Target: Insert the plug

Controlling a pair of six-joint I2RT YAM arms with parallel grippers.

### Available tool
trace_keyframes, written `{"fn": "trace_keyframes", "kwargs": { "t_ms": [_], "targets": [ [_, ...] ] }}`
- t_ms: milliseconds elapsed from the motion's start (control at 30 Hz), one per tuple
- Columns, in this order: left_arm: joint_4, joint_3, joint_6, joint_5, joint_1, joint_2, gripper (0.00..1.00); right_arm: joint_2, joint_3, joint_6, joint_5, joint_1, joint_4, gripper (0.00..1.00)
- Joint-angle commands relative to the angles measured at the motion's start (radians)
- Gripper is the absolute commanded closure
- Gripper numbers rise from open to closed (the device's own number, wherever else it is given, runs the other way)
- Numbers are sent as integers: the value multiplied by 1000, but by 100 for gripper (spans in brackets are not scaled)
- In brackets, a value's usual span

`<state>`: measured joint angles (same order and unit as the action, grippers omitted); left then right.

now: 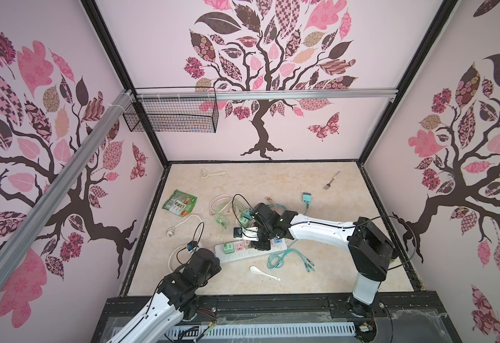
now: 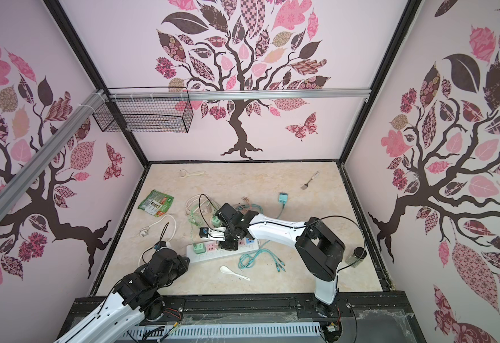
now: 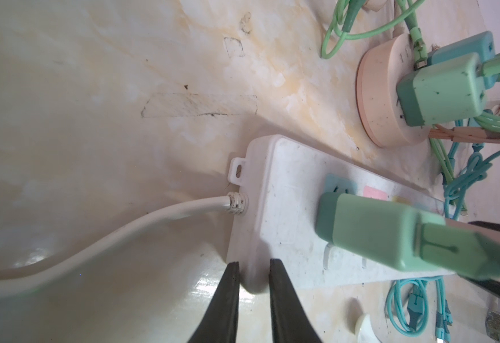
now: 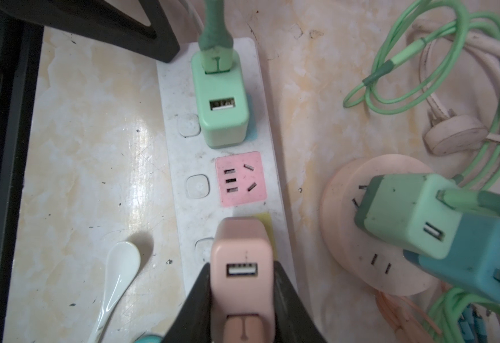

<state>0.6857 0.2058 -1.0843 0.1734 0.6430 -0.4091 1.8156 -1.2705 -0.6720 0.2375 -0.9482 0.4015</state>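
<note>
Over yellow socket (image 4: 265, 221) of white plastic power strip (image 4: 171, 154): right gripper (image 4: 242, 270) clamped pink boxy USB charger plug (image 4: 241, 246). You were to keep plug upright, press straight down. Left gripper (image 3: 253, 267), nearly closed, empty, sat at strip corner.

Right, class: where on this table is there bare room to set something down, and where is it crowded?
Bare table: the back, between the peeler and the metal utensil; the right, beyond the teal adapter; the front, nearer than the spoon. Crowded: the middle, around the power strip, round socket and tangled cables.
</note>
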Motion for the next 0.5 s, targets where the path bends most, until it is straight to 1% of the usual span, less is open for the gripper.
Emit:
{"fn": "trace_keyframes", "kwargs": {
  "t_ms": [0,467],
  "targets": [
    [25,-38,15,14,-4,-1,79,48,-14,-25,-52,0,78,78],
    [2,-34,27,25,-5,-21,79,97,-53,-53,-98,0,115,77]
  ]
}}
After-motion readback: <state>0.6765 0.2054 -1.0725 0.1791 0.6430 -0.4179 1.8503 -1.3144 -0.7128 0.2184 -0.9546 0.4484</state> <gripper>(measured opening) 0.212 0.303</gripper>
